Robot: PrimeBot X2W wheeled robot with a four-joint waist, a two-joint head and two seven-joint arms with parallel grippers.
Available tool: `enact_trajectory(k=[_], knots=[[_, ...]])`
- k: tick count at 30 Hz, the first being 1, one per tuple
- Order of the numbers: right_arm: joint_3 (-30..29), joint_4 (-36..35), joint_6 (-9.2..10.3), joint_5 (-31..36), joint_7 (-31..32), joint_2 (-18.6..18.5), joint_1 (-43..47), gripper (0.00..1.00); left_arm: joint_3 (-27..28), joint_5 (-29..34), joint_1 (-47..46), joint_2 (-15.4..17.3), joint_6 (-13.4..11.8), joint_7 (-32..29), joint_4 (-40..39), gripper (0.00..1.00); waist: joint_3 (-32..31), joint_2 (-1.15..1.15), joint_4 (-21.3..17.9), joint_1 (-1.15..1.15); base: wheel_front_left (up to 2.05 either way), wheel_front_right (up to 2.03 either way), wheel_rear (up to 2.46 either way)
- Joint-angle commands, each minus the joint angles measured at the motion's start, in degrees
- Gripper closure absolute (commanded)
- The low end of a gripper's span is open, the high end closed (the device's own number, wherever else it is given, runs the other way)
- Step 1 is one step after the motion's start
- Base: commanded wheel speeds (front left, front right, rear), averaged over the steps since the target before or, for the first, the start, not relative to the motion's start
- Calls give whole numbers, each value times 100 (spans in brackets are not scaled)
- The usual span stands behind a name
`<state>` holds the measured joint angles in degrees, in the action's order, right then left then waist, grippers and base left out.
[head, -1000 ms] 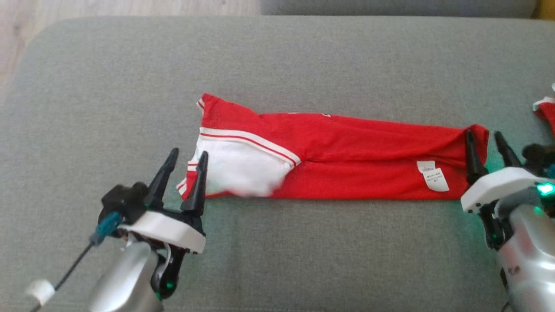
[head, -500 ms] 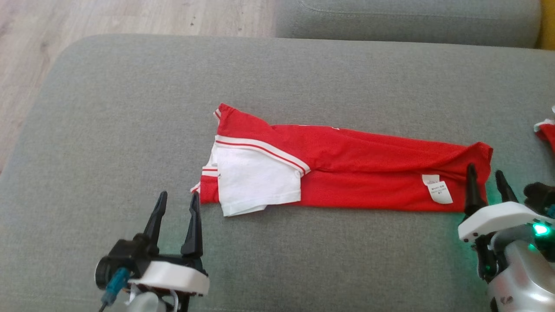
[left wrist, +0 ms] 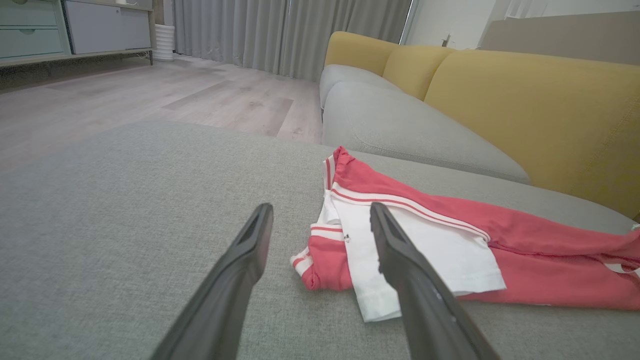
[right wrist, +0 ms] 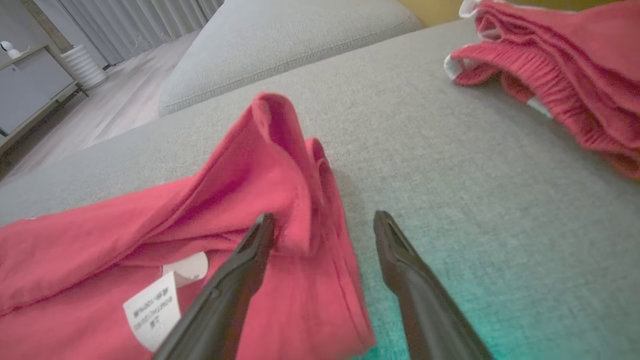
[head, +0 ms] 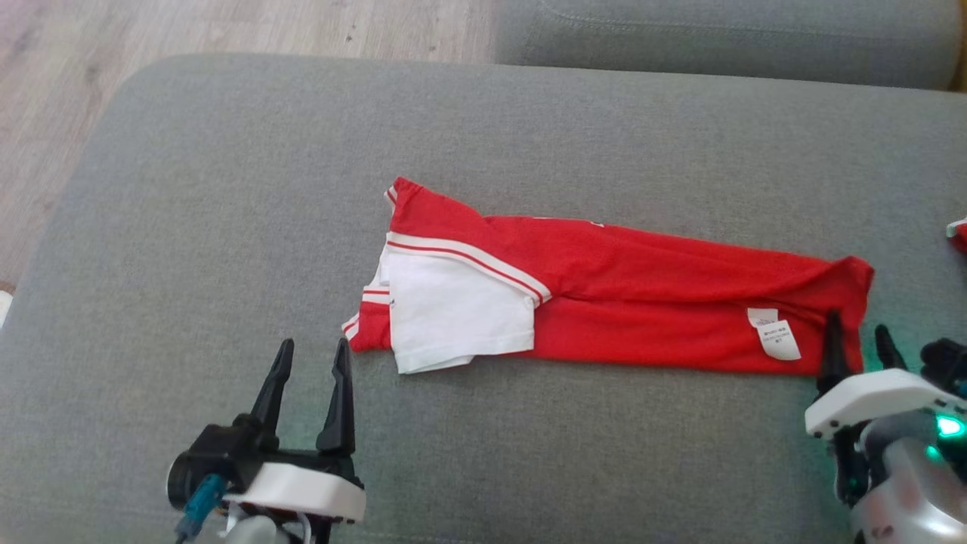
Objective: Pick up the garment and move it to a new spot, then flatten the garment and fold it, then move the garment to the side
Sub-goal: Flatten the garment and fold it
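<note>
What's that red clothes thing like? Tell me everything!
The red garment is soft cloth folded into a long narrow strip, flat on the grey sofa cushion. Its left end shows a white panel with striped trim; a white care label sits near the rumpled right end. The open left gripper and right gripper are at its ends, neither gripping it.

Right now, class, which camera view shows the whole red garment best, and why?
The head view: the garment lies full length on the grey cushion. The left wrist view catches the end with its white panel; the right wrist view catches its hem end with the label.
</note>
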<state>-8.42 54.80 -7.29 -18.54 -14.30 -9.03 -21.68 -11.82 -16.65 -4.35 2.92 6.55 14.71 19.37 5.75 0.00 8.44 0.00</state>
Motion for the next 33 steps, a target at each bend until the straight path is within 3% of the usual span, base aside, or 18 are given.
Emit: enact_trajectory(k=[1,4,5,6,7,14,22,26,33], knots=[[62,-1,-20,107,-70,44,-189,0,101,-10,-210,-3,15,29,-217,0,46,0,36,0,0,0,0],[-12,278,-20,164,-70,98,-288,0,71,-17,-235,-3,16,29,-227,0,80,0,67,0,0,0,0],[-25,368,-20,163,-68,124,-318,13,65,-17,-241,-3,16,29,-226,0,86,0,72,0,0,0,0],[-22,449,-20,173,-67,143,-348,63,63,-17,-247,-3,16,29,-222,0,90,0,73,0,0,0,0],[-31,510,-20,159,-68,165,-380,100,63,-19,-253,-3,17,29,-220,0,92,0,72,0,0,0,0],[-58,574,-20,100,-69,146,-493,100,82,-17,-280,-3,20,29,-207,0,112,0,44,0,0,0,0],[-159,-279,-20,202,-69,58,-371,100,91,-52,-251,-4,19,29,-178,0,80,0,-100,0,0,0,0],[351,-1134,-20,257,-69,171,-312,100,9,-98,-240,-4,22,29,-132,0,43,0,-141,0,0,0,0],[1930,-2095,-20,-202,-67,383,-219,100,-182,-201,-207,-4,19,29,-36,0,-50,0,52,0,0,0,0]])
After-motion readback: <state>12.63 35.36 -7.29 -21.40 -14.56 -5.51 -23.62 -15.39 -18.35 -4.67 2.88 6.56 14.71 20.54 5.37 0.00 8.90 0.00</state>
